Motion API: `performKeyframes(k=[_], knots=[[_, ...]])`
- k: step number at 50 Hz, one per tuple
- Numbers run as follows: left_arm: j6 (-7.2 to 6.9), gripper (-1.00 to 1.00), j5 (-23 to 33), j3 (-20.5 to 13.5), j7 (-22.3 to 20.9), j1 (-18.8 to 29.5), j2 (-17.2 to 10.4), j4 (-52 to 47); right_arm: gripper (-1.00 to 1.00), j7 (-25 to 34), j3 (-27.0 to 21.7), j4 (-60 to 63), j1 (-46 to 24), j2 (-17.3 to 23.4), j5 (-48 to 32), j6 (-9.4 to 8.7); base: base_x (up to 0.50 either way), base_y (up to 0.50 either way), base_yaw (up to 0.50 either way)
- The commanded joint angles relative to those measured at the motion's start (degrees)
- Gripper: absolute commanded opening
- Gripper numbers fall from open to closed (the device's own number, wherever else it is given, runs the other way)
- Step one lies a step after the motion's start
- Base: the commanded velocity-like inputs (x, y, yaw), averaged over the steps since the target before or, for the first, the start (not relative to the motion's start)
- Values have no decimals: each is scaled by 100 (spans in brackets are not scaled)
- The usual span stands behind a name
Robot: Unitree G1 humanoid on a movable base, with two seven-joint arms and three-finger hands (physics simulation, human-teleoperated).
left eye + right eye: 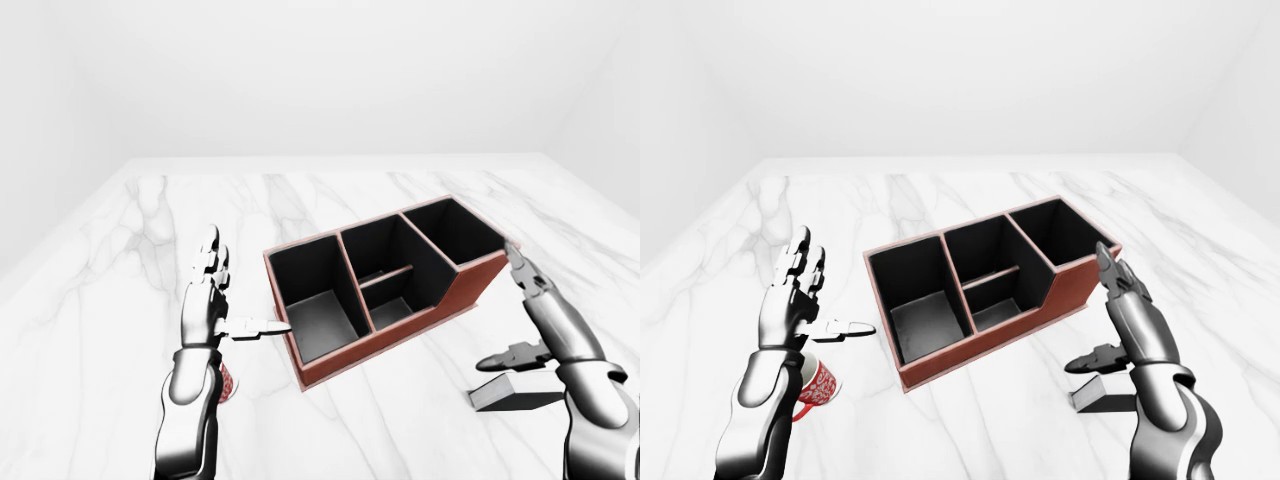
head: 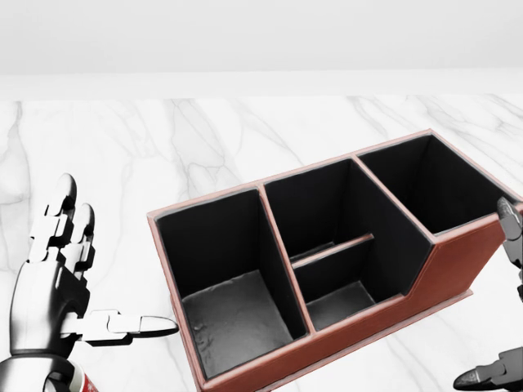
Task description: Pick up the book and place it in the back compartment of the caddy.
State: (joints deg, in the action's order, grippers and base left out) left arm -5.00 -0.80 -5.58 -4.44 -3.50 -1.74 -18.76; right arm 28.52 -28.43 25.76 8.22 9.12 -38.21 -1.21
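The red-brown caddy [image 1: 473, 285] with black compartments stands in the middle of the marble table, turned at an angle. The book [image 1: 510, 395], a flat grey slab, lies on the table to the caddy's lower right in the left-eye view. My right hand [image 1: 498, 310] hovers open just above the book, thumb over it, and does not grip it. My left hand [image 1: 243, 288] is open and empty to the left of the caddy, thumb pointing at its left wall. In the head view only the caddy [image 2: 458, 261], parts of both hands and a sliver of the red mug show.
A red patterned mug [image 1: 816, 385] stands on the table under my left forearm. The white marble table [image 1: 120, 260] stretches wide round the caddy, with a plain white wall beyond its top edge.
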Motion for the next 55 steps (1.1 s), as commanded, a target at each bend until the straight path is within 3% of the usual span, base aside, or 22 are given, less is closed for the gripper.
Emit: performKeyframes(k=[1, 19, 55], knots=[[0, 100, -7, -12, 1, 16, -4, 45, 100, -44, -53, -237, 31, 47, -100, 218, 0, 0, 0], [0, 100, -4, -13, 10, 37, -8, 89, 100, -26, -163, -522, 173, 71, -319, 621, 0, 0, 0], [0, 100, 27, 21, 10, 15, -2, 80, 100, 185, -280, -740, 472, -68, -576, 621, 0, 0, 0]])
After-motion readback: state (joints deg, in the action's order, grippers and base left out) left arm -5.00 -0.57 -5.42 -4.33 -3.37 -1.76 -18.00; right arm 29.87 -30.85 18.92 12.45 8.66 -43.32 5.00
